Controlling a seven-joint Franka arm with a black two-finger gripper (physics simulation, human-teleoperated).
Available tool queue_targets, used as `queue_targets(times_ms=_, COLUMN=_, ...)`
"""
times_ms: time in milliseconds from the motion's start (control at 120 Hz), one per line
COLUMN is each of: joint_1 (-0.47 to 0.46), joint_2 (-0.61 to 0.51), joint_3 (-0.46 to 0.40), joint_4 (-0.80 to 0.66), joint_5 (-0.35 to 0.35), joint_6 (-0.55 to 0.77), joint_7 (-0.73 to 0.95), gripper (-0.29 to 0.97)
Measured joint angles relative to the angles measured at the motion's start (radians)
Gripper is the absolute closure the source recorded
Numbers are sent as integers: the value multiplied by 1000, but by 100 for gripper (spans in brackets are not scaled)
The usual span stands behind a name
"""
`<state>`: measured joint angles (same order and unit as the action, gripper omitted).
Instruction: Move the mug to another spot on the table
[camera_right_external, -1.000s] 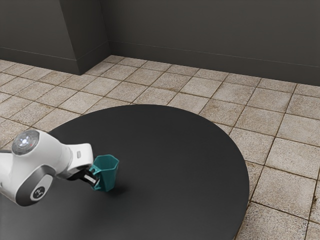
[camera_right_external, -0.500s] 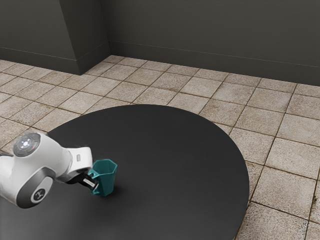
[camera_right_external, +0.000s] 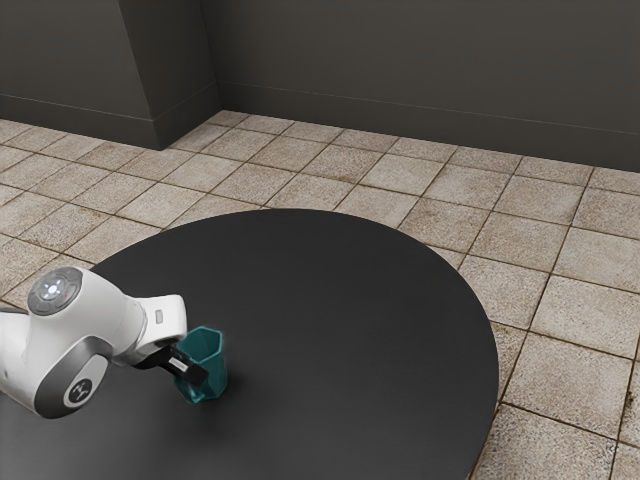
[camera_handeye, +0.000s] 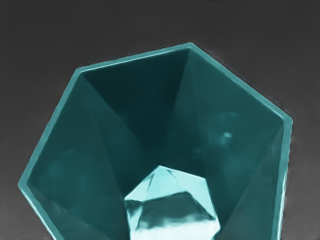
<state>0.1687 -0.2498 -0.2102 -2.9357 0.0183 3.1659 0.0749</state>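
gripping: the black gripper (camera_right_external: 189, 368) is open at the teal mug's wall on the arm's side; one dark finger lies across the outside of that wall, and the other is hidden behind it
mug place: on the round black table (camera_right_external: 360, 320), in the part toward the exterior view's left, well apart from the table's far rim
mug pose: mouth upward, close to upright; its base rests on the tabletop, and a faint dark shadow lies right under it
mug shape: angular, with flat faceted walls that narrow from a wide many-sided mouth down to a small base
arm: the white arm (camera_right_external: 85, 345) comes in from the exterior view's lower left, its hand low over the table and pointing toward the exterior view's right
wrist view: the camera looks straight down into the mug; the rim (camera_handeye: 135, 56) is a bright teal edge, the inner walls are darker, and the pale glossy inner floor (camera_handeye: 170, 210) sits close under the hand, with dark tabletop around the outside
room: beige tiled floor (camera_right_external: 560, 260) around the table, dark walls (camera_right_external: 420, 50) behind it
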Motion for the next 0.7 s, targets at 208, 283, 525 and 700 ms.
queue_targets(times_ms=208, joint_1=0, joint_2=0, joint_3=-1, joint_4=-7, joint_5=-1, joint_6=1, joint_7=-4, gripper=5)
queue_targets(times_ms=283, joint_1=0, joint_2=0, joint_3=-1, joint_4=-10, joint_5=-1, joint_6=1, joint_7=-5, gripper=3)
queue_targets(times_ms=525, joint_1=0, joint_2=-2, joint_3=-1, joint_4=-14, joint_5=-3, joint_6=1, joint_7=-8, gripper=1)
queue_targets(times_ms=700, joint_1=0, joint_2=-3, joint_3=-1, joint_4=-14, joint_5=-6, joint_6=0, joint_7=-12, gripper=0)
